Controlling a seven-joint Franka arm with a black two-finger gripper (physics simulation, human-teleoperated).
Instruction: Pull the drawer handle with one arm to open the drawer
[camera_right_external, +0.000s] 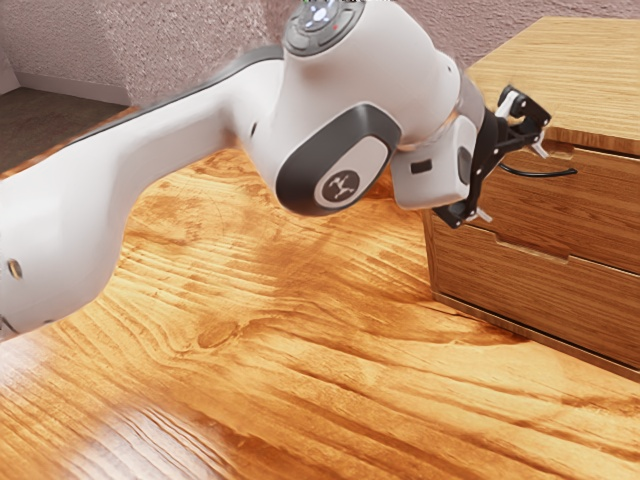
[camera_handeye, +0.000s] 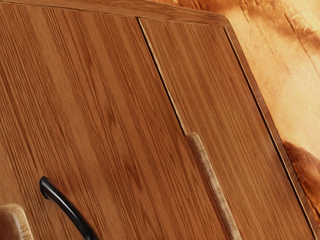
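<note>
On the table (camera_right_external: 300, 350), at the exterior view's right, stands the drawer cabinet (camera_right_external: 570, 70); the gripper (camera_right_external: 510, 172) is just before its upper drawer (camera_right_external: 600, 210), beside the handle (camera_right_external: 548, 172).

This looks like a plain room in a home. A rough pinkish-grey plaster wall (camera_right_external: 120, 40) meets a dark floor (camera_right_external: 40, 130) along a pale skirting board (camera_right_external: 70, 88). A glossy orange-brown plank-grained wooden tabletop (camera_right_external: 300, 380) carries a boxy light-brown wooden drawer cabinet (camera_right_external: 560, 280) with stacked drawer fronts, ordinary household furniture.
</note>
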